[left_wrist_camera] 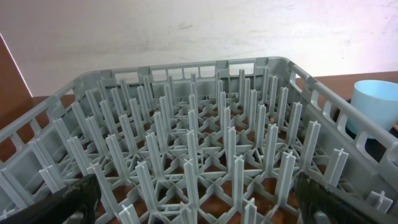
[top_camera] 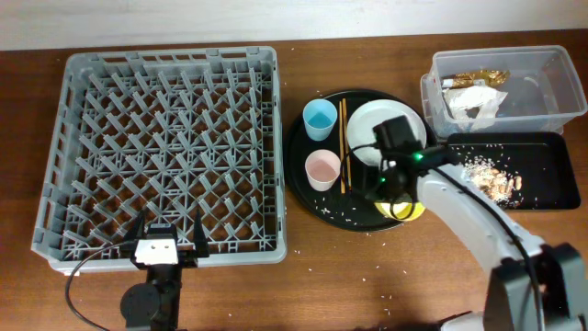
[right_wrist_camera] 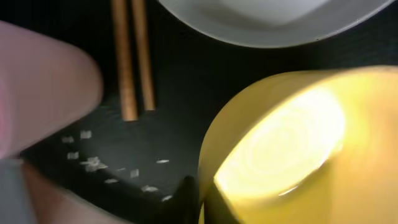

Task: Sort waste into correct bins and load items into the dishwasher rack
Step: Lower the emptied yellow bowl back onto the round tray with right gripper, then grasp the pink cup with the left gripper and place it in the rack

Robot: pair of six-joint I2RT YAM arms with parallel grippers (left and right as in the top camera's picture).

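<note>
My right gripper [top_camera: 390, 191] is shut on the rim of the small yellow bowl [top_camera: 411, 212] at the front right of the round black tray [top_camera: 308, 188]. In the right wrist view the bowl [right_wrist_camera: 298, 143] fills the right side, with my finger [right_wrist_camera: 199, 199] at its wall. The white plate [top_camera: 367, 124] [right_wrist_camera: 273, 25], chopsticks [top_camera: 344, 147] [right_wrist_camera: 134, 56], blue cup [top_camera: 320, 118] and pink cup [top_camera: 322, 168] [right_wrist_camera: 37, 87] sit on the same tray. My left gripper [top_camera: 166, 234] [left_wrist_camera: 199, 193] is open and empty at the near edge of the grey rack [top_camera: 165, 147] [left_wrist_camera: 199, 124].
The clear tub [top_camera: 551, 87] at back right holds a white napkin [top_camera: 473, 99] and a brownish wrapper [top_camera: 478, 78]. The flat black tray [top_camera: 551, 165] in front of it holds food scraps [top_camera: 491, 179]. Crumbs lie on the round tray and the table. The blue cup [left_wrist_camera: 376, 102] shows beyond the rack's right wall.
</note>
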